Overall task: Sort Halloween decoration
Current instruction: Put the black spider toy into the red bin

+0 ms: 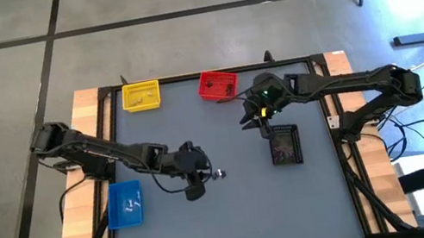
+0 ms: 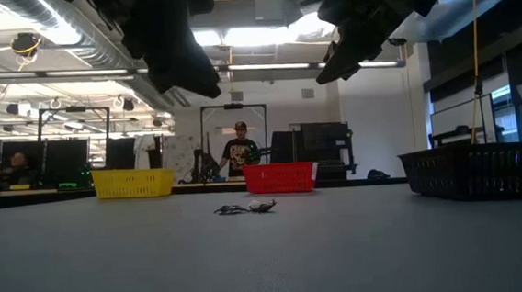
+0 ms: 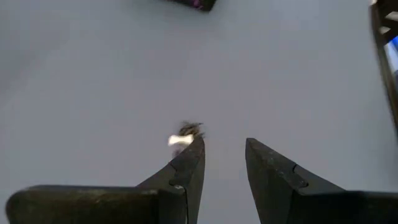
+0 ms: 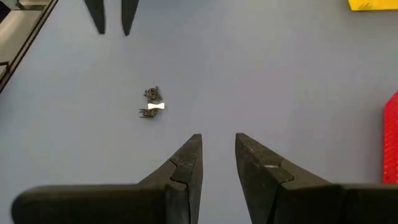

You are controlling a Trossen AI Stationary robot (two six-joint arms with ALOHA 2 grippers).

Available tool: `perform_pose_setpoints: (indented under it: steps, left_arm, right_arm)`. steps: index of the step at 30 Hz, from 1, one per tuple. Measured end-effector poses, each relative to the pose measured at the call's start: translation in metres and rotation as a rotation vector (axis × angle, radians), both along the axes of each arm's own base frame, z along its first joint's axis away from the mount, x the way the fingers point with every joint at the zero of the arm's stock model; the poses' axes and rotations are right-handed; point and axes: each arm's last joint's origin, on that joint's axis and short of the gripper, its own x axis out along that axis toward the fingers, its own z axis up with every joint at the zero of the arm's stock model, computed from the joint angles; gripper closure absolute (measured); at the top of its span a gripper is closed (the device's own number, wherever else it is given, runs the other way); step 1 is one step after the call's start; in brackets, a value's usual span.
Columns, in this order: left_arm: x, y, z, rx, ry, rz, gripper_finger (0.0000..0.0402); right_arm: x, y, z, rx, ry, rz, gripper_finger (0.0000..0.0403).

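Partly hidden behind left jaws, trinkets (white, dark) blur.

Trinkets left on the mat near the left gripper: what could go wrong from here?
1. The white piece and the dark pieces lie touching, so one pinch may lift mixed kinds.
2. The left gripper, open and empty, hangs beside the cluster, not over it; closing here would likely miss.

Four small bins sit on the table: one yellow bin, one red bin, one blue bin and one black bin. Loose trinkets number about three (one white, two dark, bunched together). Two arms work above; one person stands behind.
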Motion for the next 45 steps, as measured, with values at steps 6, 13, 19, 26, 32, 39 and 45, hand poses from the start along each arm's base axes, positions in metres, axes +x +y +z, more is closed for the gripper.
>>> perform_pose_setpoints:
  steps: [6, 13, 19, 26, 32, 39, 45]
  left_arm:
    - [0.010, -0.007, -0.015, 0.005, 0.006, -0.010, 0.0294]
    - [0.011, -0.007, -0.022, 0.016, 0.034, -0.014, 0.0294]
    - [0.011, -0.007, -0.022, 0.018, 0.037, -0.014, 0.0294]
    - [0.010, -0.006, -0.022, 0.021, 0.048, -0.013, 0.0294]
    - [0.004, -0.003, -0.025, 0.031, 0.113, -0.004, 0.0294]
    - [-0.005, -0.001, -0.024, 0.048, 0.194, -0.007, 0.0294]
    - [-0.011, 0.001, -0.018, 0.082, 0.196, 0.020, 0.0294]
  right_arm:
    - [0.005, 0.017, 0.000, -0.004, -0.009, 0.060, 0.0308]
    - [0.019, 0.051, 0.001, -0.018, -0.096, 0.184, 0.0308]
    - [0.029, 0.077, -0.006, -0.036, -0.119, 0.255, 0.0308]
    - [0.046, 0.100, -0.034, -0.113, -0.067, 0.278, 0.0308]
    - [0.059, 0.118, -0.056, -0.243, -0.081, 0.335, 0.0308]
    - [0.070, 0.128, -0.074, -0.307, -0.117, 0.382, 0.0308]
    - [0.078, 0.128, -0.096, -0.388, -0.097, 0.427, 0.0308]
